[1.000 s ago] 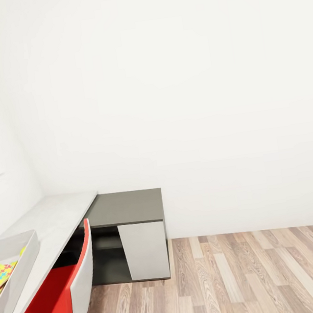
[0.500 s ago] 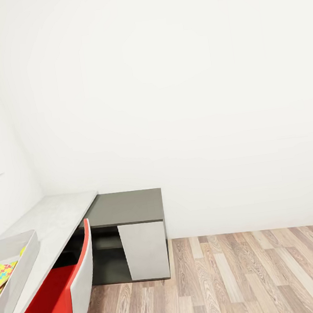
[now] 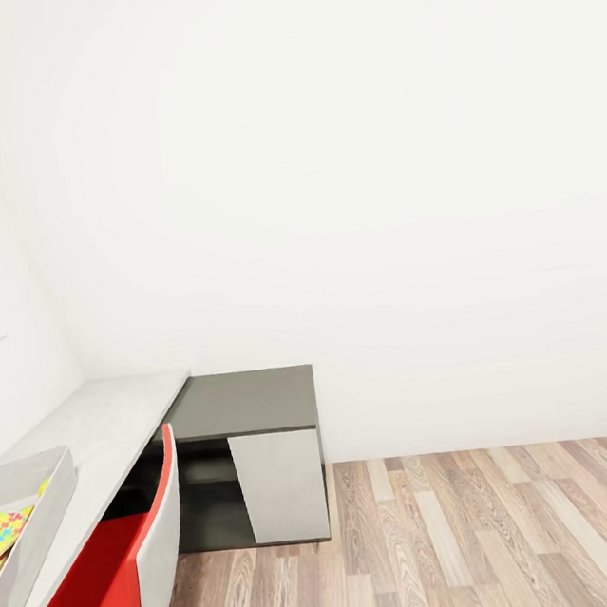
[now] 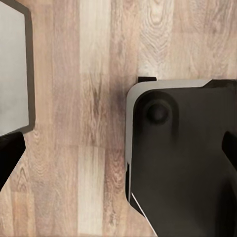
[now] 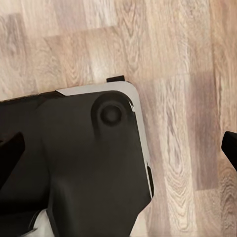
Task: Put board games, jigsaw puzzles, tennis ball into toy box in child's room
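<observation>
No words, labels, brands or numbers can be read anywhere, neither on the pale grey rectangular toy bin (image 3: 44, 515) nor on the bright multicoloured jigsaw slab (image 3: 6, 530) inside it.

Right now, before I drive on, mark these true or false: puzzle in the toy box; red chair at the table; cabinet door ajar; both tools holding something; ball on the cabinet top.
1. A jigsaw puzzle lies in the toy box. True.
2. A red chair stands at the table. True.
3. The cabinet door looks ajar. True.
4. Both tools grip something. False: the left tool and right tool are open over the floor.
5. A ball rests on the cabinet top. False: nothing rests there.
</observation>
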Robot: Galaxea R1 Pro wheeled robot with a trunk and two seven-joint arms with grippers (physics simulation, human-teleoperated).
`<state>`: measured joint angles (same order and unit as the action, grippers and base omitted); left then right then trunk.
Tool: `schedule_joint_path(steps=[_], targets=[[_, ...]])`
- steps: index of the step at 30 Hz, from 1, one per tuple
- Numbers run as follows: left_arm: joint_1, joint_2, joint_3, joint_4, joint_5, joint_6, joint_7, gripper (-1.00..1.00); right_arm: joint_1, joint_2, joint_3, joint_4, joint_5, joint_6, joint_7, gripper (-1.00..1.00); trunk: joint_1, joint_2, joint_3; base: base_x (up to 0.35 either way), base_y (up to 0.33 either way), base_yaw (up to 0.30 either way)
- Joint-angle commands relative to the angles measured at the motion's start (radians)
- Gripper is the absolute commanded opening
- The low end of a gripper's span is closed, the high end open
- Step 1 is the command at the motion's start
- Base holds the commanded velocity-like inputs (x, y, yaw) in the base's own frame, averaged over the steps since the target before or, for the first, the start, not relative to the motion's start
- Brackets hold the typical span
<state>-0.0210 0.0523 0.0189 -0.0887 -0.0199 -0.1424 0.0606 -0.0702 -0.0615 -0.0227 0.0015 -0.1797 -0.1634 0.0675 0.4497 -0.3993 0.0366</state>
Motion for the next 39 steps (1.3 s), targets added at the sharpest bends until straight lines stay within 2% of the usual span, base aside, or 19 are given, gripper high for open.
schedule_joint_path(steps=[1, 11, 19, 28, 39], targets=[[0.000, -0.001, 0.003, 0.001, -0.002, -0.004, 0.002, 1.00, 0.000, 0.000, -0.002, 0.002, -0.009, -0.002, 0.006, 1.00, 0.000, -0.001, -0.001, 0.000, 0.000, 0.000], [0.000, -0.019, 0.003, 0.002, -0.004, -0.005, -0.003, 1.00, 0.000, 0.006, 0.001, 0.002, -0.005, 0.003, -0.036, 1.00, 0.000, -0.001, -0.016, 0.000, 0.000, 0.000], [0.000, -0.032, 0.005, 0.008, 0.004, -0.006, 0.001, 1.00, 0.000, 0.006, 0.001, 0.003, -0.004, 0.007, -0.043, 1.00, 0.000, -0.001, -0.029, 0.000, 0.000, 0.000], [0.000, -0.034, 0.011, 0.009, 0.009, 0.001, 0.003, 1.00, 0.001, 0.003, 0.001, 0.003, -0.007, 0.004, -0.044, 1.00, 0.000, -0.001, -0.043, 0.000, 0.000, 0.000], [0.000, -0.034, 0.008, 0.010, 0.005, 0.000, 0.003, 1.00, 0.001, 0.006, 0.000, 0.002, -0.009, -0.004, -0.044, 1.00, 0.000, -0.001, -0.045, 0.000, 0.000, 0.000]])
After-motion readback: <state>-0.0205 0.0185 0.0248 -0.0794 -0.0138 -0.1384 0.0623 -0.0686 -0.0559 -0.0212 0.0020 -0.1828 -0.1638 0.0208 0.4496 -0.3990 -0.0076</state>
